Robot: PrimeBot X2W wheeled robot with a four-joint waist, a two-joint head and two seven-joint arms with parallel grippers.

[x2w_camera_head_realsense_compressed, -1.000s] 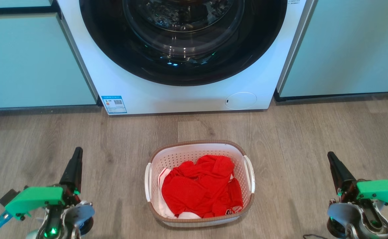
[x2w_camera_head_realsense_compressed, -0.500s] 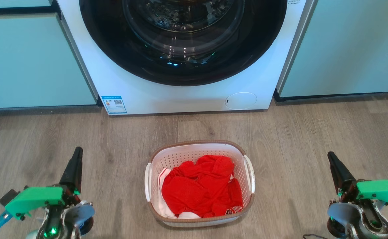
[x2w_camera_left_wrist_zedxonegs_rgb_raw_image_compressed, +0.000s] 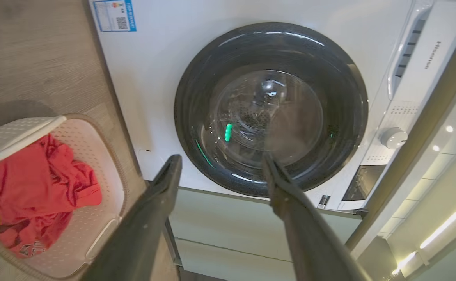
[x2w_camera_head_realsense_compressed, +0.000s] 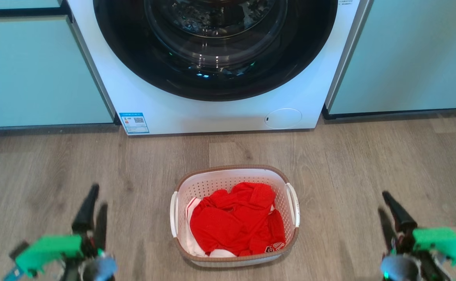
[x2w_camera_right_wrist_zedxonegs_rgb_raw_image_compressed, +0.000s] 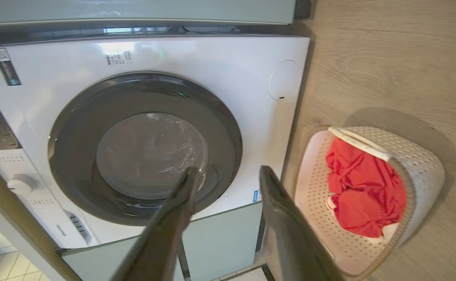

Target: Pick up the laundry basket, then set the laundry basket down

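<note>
The laundry basket (x2w_camera_head_realsense_compressed: 231, 170), white and perforated with a brown rim, stands on the wood floor in front of the washing machine, and red clothes (x2w_camera_head_realsense_compressed: 235, 222) lie in it. In the head view my left gripper (x2w_camera_head_realsense_compressed: 98, 197) is blurred at the lower left, well left of the basket. My right gripper (x2w_camera_head_realsense_compressed: 383, 203) is at the lower right, well right of it. Both are open with nothing between the fingers. Past my left gripper (x2w_camera_left_wrist_zedxonegs_rgb_raw_image_compressed: 222, 160) the basket (x2w_camera_left_wrist_zedxonegs_rgb_raw_image_compressed: 95, 156) lies to the left. Past my right gripper (x2w_camera_right_wrist_zedxonegs_rgb_raw_image_compressed: 228, 171) the basket (x2w_camera_right_wrist_zedxonegs_rgb_raw_image_compressed: 419, 156) lies to the right.
A white front-loading washing machine (x2w_camera_head_realsense_compressed: 212, 113) with a dark round door stands straight behind the basket. Pale green cabinets (x2w_camera_head_realsense_compressed: 36, 70) flank it on both sides. Bare wood floor (x2w_camera_head_realsense_compressed: 134, 164) stretches between the basket and each gripper.
Both grippers have gone from shut to open, their fingers now spread apart. Both have also shifted slightly down in the head view and look blurred. The basket has not moved.
</note>
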